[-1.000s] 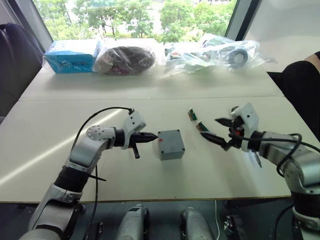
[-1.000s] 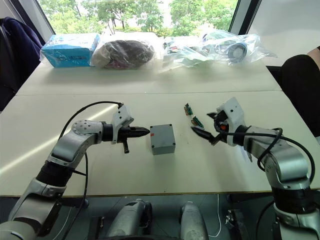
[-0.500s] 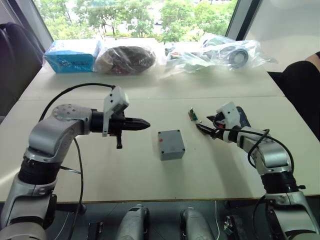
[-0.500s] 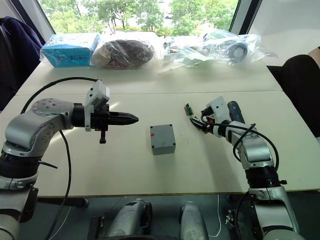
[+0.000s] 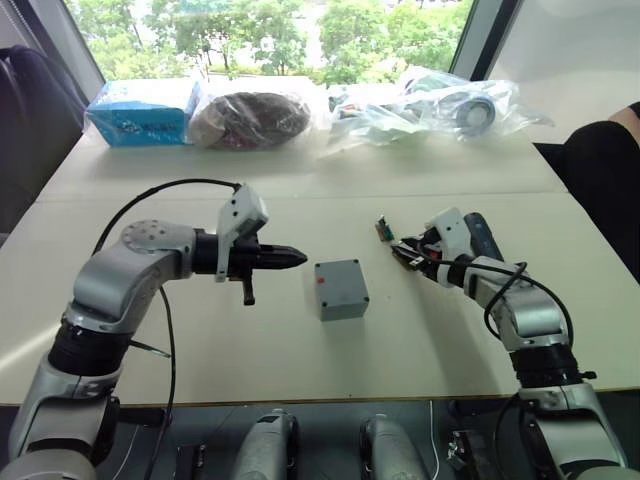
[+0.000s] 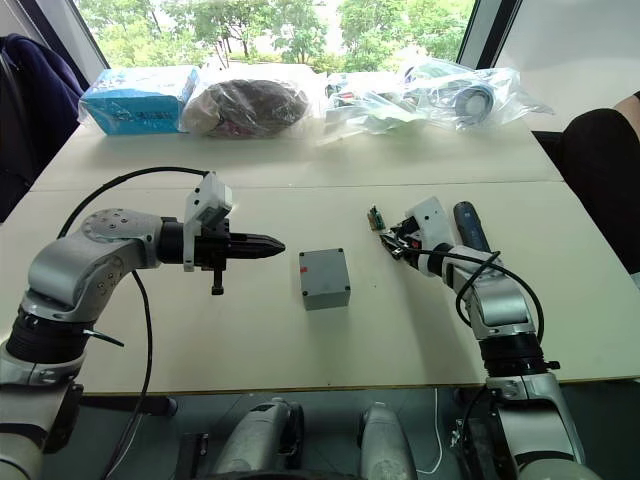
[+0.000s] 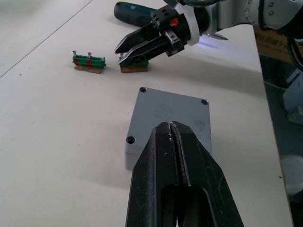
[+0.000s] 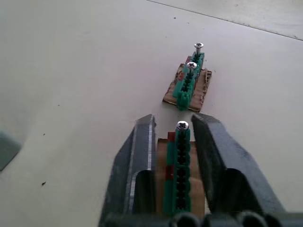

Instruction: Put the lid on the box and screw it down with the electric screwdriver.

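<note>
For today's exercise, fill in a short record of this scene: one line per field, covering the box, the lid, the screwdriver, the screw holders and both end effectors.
box: grey box mid-table
lid: lid already on the box
screwdriver: screwdriver lying on the table behind the right arm
screw holders: two green holders, near one and far one, right of the box
left end effector: left end effector shut, pointing at the box
right end effector: right end effector open around the near holder

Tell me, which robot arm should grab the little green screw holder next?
The right one, probably. The right gripper has its open fingers on either side of a green screw holder. The left gripper is shut and hangs beside the box.
</note>
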`<state>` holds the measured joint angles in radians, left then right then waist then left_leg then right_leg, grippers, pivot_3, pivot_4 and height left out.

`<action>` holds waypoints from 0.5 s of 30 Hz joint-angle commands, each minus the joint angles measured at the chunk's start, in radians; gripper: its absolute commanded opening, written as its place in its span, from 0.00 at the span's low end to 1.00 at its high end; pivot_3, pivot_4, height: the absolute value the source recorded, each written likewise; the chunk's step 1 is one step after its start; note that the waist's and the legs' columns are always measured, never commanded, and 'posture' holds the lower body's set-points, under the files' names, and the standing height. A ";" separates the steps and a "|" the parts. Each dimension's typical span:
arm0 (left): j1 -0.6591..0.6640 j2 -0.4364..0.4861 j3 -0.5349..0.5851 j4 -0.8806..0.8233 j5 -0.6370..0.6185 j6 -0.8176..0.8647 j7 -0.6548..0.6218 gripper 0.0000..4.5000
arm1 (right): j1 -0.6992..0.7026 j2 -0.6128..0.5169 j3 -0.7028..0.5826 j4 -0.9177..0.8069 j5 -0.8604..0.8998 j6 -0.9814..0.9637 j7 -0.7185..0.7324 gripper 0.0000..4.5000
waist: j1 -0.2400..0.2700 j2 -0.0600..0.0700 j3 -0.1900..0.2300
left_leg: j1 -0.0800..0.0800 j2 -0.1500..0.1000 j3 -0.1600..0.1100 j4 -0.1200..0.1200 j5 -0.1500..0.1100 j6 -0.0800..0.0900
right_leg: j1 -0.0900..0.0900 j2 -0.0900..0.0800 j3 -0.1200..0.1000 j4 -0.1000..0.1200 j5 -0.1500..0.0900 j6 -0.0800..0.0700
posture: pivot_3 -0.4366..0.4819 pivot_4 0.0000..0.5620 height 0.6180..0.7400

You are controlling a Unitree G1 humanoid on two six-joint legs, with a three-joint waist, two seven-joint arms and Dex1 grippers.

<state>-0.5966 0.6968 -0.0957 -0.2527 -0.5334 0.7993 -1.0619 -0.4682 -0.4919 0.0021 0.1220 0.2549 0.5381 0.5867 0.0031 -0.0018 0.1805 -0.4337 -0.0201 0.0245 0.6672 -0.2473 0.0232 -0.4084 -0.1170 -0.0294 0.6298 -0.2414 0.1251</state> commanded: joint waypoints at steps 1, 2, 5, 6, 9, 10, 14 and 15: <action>-0.004 0.004 0.006 -0.043 -0.012 -0.006 0.007 0.00 | -0.003 0.004 -0.021 -0.011 -0.006 -0.023 -0.007 0.01 | 0.000 0.000 0.000 | 0.000 0.000 0.000 0.000 0.000 0.000 | 0.000 0.000 0.000 0.000 0.000 0.000 | 0.48 0.27 1.00; -0.003 0.004 0.006 -0.044 -0.013 -0.005 0.008 0.00 | -0.002 0.004 -0.021 -0.012 -0.007 -0.022 -0.007 0.01 | 0.000 0.000 0.000 | 0.000 0.000 0.000 0.000 0.000 0.000 | 0.000 0.000 0.000 0.000 0.000 0.000 | 0.48 0.27 1.00; -0.002 0.004 0.007 -0.045 -0.015 -0.002 0.011 0.00 | 0.003 -0.001 -0.025 -0.020 -0.008 -0.019 -0.007 0.01 | 0.000 0.000 0.000 | 0.000 0.000 0.000 0.000 0.000 0.000 | 0.000 0.000 0.000 0.000 0.000 0.000 | 0.48 0.27 1.00; -0.002 0.004 0.007 -0.045 -0.015 -0.002 0.012 0.00 | 0.005 -0.005 -0.027 -0.025 -0.008 -0.017 -0.007 0.01 | 0.000 0.000 0.000 | 0.000 0.000 0.000 0.000 0.000 0.000 | 0.000 0.000 0.000 0.000 0.000 0.000 | 0.48 0.27 1.00; -0.003 0.002 0.006 -0.042 -0.015 -0.004 0.015 0.00 | 0.009 -0.009 -0.042 -0.048 -0.002 -0.010 -0.013 0.01 | 0.001 0.000 0.000 | 0.000 0.000 0.000 0.000 0.000 0.000 | 0.000 0.000 0.000 0.000 0.000 0.000 | 0.48 0.27 1.00; -0.003 0.001 0.005 -0.042 -0.015 -0.005 0.016 0.00 | 0.012 -0.007 -0.050 -0.063 0.003 -0.005 -0.017 0.01 | 0.001 0.000 0.000 | 0.000 0.000 0.000 0.000 0.000 0.000 | 0.000 0.000 0.000 0.000 0.000 0.000 | 0.48 0.27 1.00; -0.007 -0.006 -0.002 -0.034 -0.013 -0.011 0.017 0.00 | 0.019 0.005 -0.078 -0.125 0.029 0.015 -0.033 0.01 | 0.000 0.000 0.000 | 0.000 0.000 0.000 0.000 0.000 0.000 | 0.000 0.000 0.000 0.000 0.000 0.000 | 0.48 0.27 1.00; -0.009 -0.008 -0.005 -0.031 -0.013 -0.012 0.016 0.00 | 0.020 0.009 -0.084 -0.143 0.037 0.025 -0.038 0.01 | 0.000 0.000 0.000 | 0.000 0.000 0.000 0.000 0.000 0.000 | 0.000 0.000 0.000 0.000 0.000 0.000 | 0.48 0.27 1.00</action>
<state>-0.5942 0.6899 -0.1040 -0.2731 -0.5357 0.7993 -1.0431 -0.4405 -0.4888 -0.0503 0.0401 0.2654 0.5624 0.5565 0.0034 -0.0018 0.1805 -0.4337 -0.0201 0.0243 0.6671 -0.2472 0.0231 -0.4085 -0.1170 -0.0294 0.6299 -0.2414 0.1250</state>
